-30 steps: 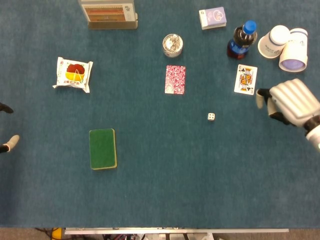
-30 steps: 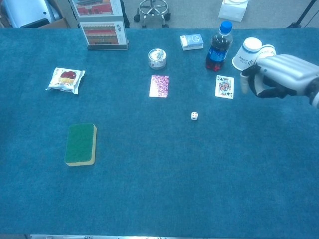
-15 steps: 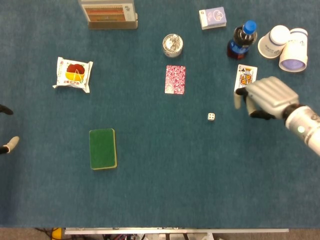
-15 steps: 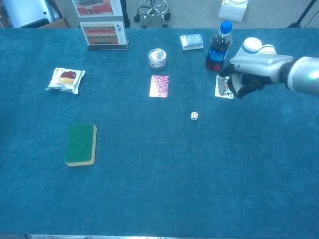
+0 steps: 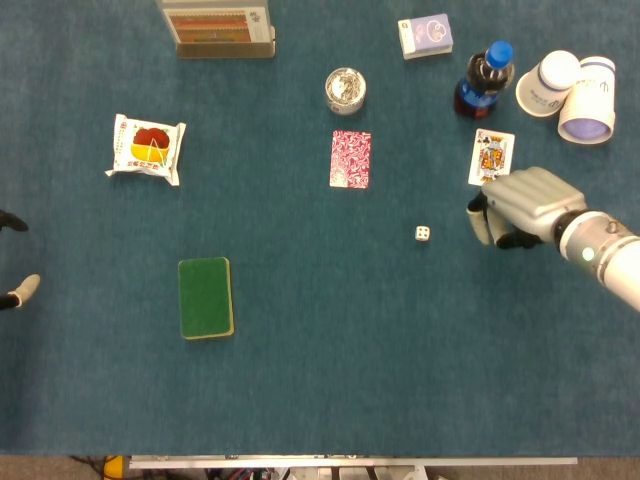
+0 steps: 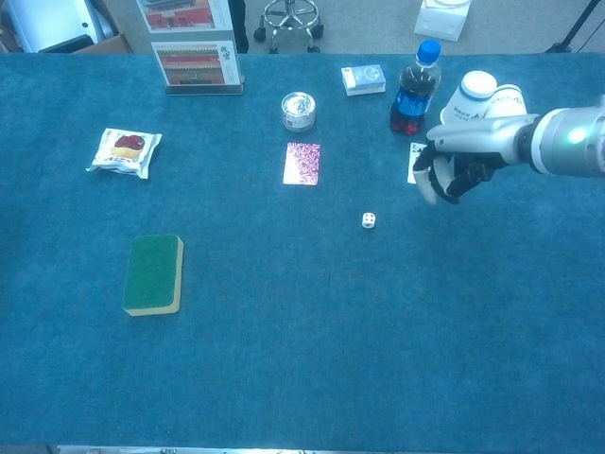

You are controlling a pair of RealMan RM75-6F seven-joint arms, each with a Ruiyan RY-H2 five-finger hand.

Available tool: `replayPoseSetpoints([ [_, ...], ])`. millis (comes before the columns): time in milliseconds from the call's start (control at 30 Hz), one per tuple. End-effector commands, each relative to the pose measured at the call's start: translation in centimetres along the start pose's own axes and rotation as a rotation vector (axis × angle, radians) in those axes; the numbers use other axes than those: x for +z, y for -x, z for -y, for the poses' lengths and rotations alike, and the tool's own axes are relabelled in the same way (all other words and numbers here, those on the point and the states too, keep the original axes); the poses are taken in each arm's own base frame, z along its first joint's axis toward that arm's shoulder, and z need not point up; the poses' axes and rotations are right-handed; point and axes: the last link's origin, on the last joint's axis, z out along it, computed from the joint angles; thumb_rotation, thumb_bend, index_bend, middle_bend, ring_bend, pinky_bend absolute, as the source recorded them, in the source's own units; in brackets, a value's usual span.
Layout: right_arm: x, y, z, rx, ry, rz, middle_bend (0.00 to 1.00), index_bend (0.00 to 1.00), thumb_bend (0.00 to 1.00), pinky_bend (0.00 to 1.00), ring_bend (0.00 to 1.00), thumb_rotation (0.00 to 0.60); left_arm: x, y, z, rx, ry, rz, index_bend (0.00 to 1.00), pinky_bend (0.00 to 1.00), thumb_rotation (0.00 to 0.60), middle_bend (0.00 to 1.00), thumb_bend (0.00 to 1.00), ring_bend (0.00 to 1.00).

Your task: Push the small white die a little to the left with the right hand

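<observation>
Head view: the die (image 5: 423, 233) lies on the blue cloth (image 5: 320, 380), apart from the right hand (image 5: 515, 208), which hangs just right of it, fingers curled, holding nothing. A king card (image 5: 492, 157) and bottle (image 5: 484, 79) lie behind the hand; a patterned card (image 5: 350, 158) sits up-left of the die. The left hand (image 5: 12, 255) barely shows; its state cannot be told.

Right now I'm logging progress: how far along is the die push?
Nothing done yet: the small white die sits untouched on the table. In hand: the right hand, holding nothing, is beside the die on its right, a clear gap between them. Left: close the gap and nudge it leftward.
</observation>
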Motion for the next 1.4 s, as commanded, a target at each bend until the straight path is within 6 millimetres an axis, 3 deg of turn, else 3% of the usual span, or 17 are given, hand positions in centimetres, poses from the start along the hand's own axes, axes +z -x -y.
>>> replayPoseSetpoints([
  [33, 0.0, 0.4, 0.1, -0.029, 0.015, 0.019, 1.00, 0.47, 1.00, 1.00, 1.00, 0.600, 0.0, 0.0, 0.1, -0.001, -0.002, 0.001, 0.38, 0.46, 0.600, 0.36, 0.17, 0.27],
  [167, 0.0, 0.7, 0.2, -0.012, 0.022, 0.046, 1.00, 0.31, 1.00, 1.00, 1.00, 0.564, -0.1, 0.1, 0.1, -0.003, -0.004, 0.003, 0.38, 0.46, 0.600, 0.36, 0.17, 0.27],
  [300, 0.1, 0.7, 0.3, 0.018, 0.024, 0.064, 1.00, 0.22, 1.00, 1.00, 1.00, 0.446, -0.1, 0.2, 0.2, -0.004, -0.006, 0.007, 0.38, 0.46, 0.600, 0.36, 0.17, 0.27],
  [433, 0.2, 0.7, 0.2, 0.021, 0.030, 0.064, 1.00, 0.15, 1.00, 1.00, 1.00, 0.426, 0.0, 0.3, 0.2, -0.006, -0.006, 0.008, 0.38, 0.46, 0.600, 0.36, 0.17, 0.27],
  [1400, 2.3, 3.0, 1.0, -0.002, 0.031, 0.197, 1.00, 0.15, 1.00, 1.00, 1.00, 0.417, -0.2, 0.3, 0.7, -0.019, -0.015, 0.006, 0.38, 0.46, 0.600, 0.37, 0.17, 0.27],
])
